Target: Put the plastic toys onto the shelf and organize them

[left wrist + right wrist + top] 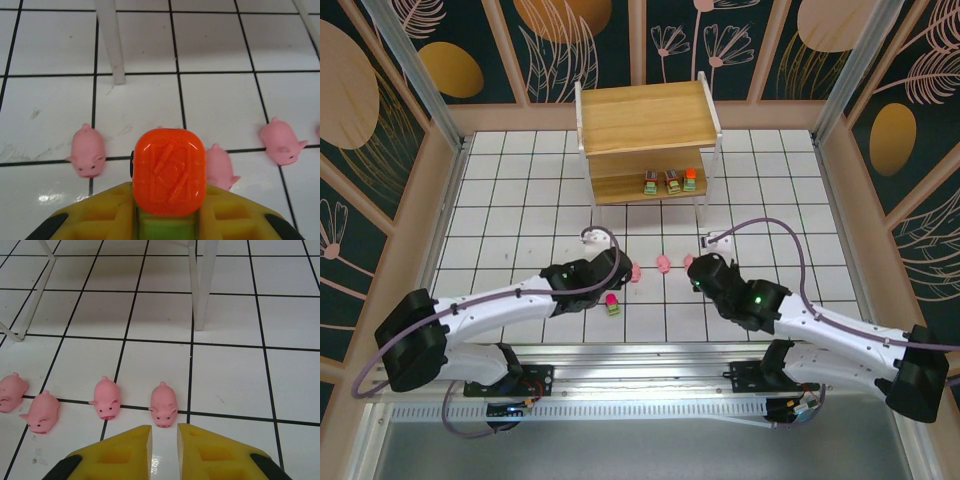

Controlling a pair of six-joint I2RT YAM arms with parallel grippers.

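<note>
White tiled desk [520, 200]. The two-tier shelf [645, 120] stood at its far side. In the wrist views its white legs [111, 40] ran out of frame at the top. Left arm [510, 305] and right arm [830, 325] reached toward the middle, and from above their wrists covered both hands.

Left hand [167, 202] pinched an orange-topped block [169, 170] between yellow fingers [100, 215]. The block's lower body was mostly hidden, with a green strip showing. Right hand [164, 432] was nearly pressed together, with a thin gap, nothing in it, touching nothing.

Three blocks [671, 181] sat side by side on the shelf's lower board, details too small to make out. A magenta-topped block [612, 303] lay on the desk beside the left arm. Pink pigs [106, 398] lay in a loose row on the desk in front of the shelf. Four showed in the right wrist view, the leftmost cut off by the frame edge and the nearest pig [163, 404] just ahead of the right fingertips.
</note>
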